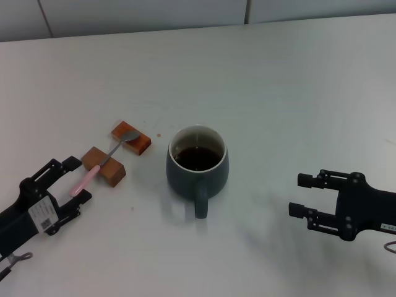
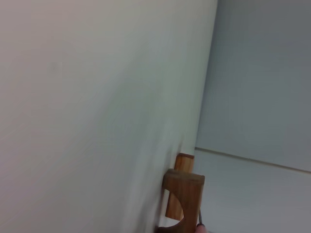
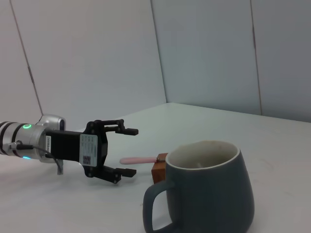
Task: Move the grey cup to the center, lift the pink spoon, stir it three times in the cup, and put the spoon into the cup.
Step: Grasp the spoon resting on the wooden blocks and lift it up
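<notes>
The grey cup [image 1: 197, 164] [image 3: 209, 189] stands mid-table holding dark liquid, its handle toward the front edge. Left of it, the pink spoon [image 1: 93, 174] [image 3: 140, 159] lies across two wooden blocks, with its metal bowl on the far one. My left gripper [image 1: 80, 180] [image 3: 132, 151] is open at the spoon's pink end, a finger on either side of the handle tip and not closed on it. My right gripper [image 1: 299, 195] is open and holds nothing, low over the table to the right of the cup and well apart from it.
The two brown wooden blocks [image 1: 104, 166] [image 1: 131, 137] sit left of the cup; the left wrist view shows them close up [image 2: 184, 199]. The white table [image 1: 278, 93] ends at a wall along the back.
</notes>
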Motion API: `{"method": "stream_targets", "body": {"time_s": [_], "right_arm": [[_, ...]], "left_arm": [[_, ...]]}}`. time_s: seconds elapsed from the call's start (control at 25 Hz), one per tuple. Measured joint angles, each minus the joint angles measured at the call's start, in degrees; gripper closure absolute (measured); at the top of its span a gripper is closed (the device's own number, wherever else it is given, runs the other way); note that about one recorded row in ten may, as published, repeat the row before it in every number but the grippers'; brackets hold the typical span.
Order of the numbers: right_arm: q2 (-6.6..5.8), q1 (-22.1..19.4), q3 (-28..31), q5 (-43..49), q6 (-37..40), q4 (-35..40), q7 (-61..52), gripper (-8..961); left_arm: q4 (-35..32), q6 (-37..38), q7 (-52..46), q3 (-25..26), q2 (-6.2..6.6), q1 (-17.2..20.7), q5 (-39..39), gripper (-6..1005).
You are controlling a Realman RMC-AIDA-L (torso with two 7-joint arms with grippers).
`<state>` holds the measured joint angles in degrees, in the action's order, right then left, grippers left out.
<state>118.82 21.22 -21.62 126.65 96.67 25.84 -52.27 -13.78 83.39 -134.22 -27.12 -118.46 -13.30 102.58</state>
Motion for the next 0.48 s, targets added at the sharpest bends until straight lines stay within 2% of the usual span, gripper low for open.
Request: {"method": "stream_targets", "body": {"time_s": [0.48], "right_arm": [[0.00,0.14,0.00,0.00,0.01,0.01,-0.03,331]], "left_arm": [[2.26,-1.71,2.04,0.50,0.06,-1.32,-0.29,190]]}}
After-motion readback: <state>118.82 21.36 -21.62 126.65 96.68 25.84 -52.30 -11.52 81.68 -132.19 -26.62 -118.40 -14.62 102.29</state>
